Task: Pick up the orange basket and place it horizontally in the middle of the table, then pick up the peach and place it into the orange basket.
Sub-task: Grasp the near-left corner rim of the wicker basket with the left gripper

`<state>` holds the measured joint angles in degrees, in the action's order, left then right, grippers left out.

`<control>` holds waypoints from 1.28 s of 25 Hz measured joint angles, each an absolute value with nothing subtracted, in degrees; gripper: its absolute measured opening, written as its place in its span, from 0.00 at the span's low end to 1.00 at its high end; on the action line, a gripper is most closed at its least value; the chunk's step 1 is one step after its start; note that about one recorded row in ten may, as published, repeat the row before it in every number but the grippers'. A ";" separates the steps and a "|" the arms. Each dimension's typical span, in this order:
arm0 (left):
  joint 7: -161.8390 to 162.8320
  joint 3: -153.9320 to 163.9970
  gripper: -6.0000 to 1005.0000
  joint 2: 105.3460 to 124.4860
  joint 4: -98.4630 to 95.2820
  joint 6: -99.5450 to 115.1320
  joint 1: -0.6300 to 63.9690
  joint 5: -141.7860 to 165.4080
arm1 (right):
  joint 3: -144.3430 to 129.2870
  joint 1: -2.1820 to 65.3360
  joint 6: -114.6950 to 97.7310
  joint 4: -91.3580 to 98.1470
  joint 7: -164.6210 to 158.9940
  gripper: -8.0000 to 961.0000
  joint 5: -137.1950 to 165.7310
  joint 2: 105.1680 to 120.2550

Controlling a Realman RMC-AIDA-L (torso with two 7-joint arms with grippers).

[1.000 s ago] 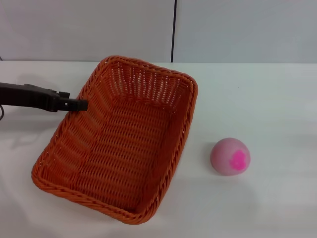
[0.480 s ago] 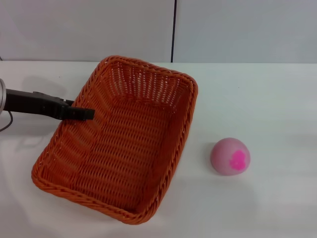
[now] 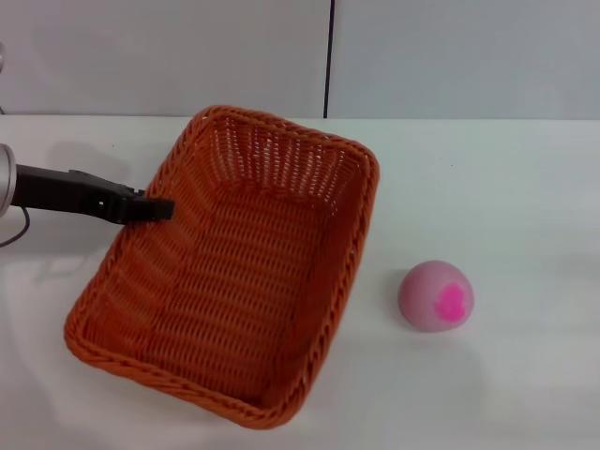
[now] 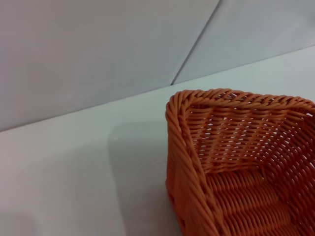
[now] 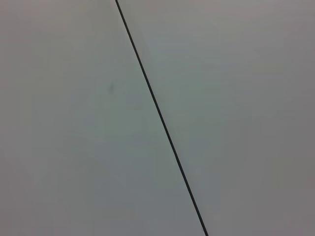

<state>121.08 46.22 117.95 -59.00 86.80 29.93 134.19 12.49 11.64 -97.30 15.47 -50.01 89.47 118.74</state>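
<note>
My left claw (image 3: 157, 209) is closing on the left rim of the large orange woven basket (image 3: 234, 272); the small pink round peach (image 3: 436, 295) sits on the white table, right of the basket.

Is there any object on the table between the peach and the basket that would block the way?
No, nothing visible. The peach lies on bare table right of the basket, apart from it. The left gripper is at the basket's far-side left rim.
</note>
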 joint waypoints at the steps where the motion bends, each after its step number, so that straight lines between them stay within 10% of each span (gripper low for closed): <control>1: 121.11 46.51 0.52 117.94 -58.99 87.10 30.03 134.19 | 12.65 11.58 -97.36 15.46 -50.01 0.63 89.45 118.74; 6: 121.14 47.06 0.25 117.95 -58.98 87.66 30.08 134.19 | 12.91 11.45 -97.70 15.68 -50.03 0.63 89.27 118.67; 32: 119.07 44.10 0.18 115.84 -60.40 93.85 31.01 121.28 | 12.92 11.42 -97.51 15.46 -50.10 0.63 89.11 118.65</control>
<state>119.07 44.10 115.84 -60.40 93.85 31.01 121.28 12.92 11.42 -97.51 15.46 -50.10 89.12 118.65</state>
